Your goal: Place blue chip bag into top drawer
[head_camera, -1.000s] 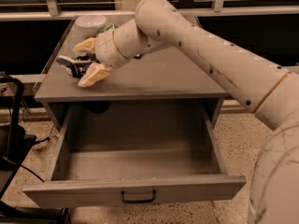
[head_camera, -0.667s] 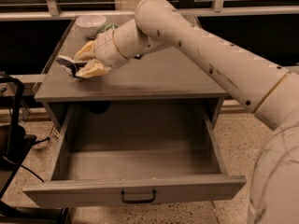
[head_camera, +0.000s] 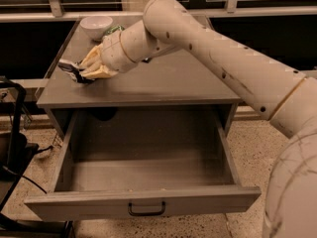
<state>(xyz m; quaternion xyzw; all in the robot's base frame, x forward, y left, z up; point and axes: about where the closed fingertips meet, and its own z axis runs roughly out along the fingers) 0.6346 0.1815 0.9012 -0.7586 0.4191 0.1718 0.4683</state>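
Note:
The blue chip bag [head_camera: 70, 68], dark and crumpled with white patches, is at the left edge of the grey cabinet top [head_camera: 168, 81]. My gripper [head_camera: 86, 69] reaches in from the right and its tan fingers [head_camera: 99, 72] are shut on the bag, with the bag's left end sticking out. I cannot tell whether the bag rests on the top or is just off it. The top drawer [head_camera: 143, 201] stands pulled wide open below, its inside bare, with a small black handle [head_camera: 146, 210] at the front centre.
A white bowl [head_camera: 96, 26] stands at the back left of the cabinet top, with a green item [head_camera: 113, 29] beside it, partly behind my arm. A dark stand with cables [head_camera: 15, 133] is on the floor at the left. My arm [head_camera: 223, 68] crosses the cabinet's right side.
The fingers have closed together onto the chip bag. The gripper and the bag have stayed at the left edge of the cabinet top.

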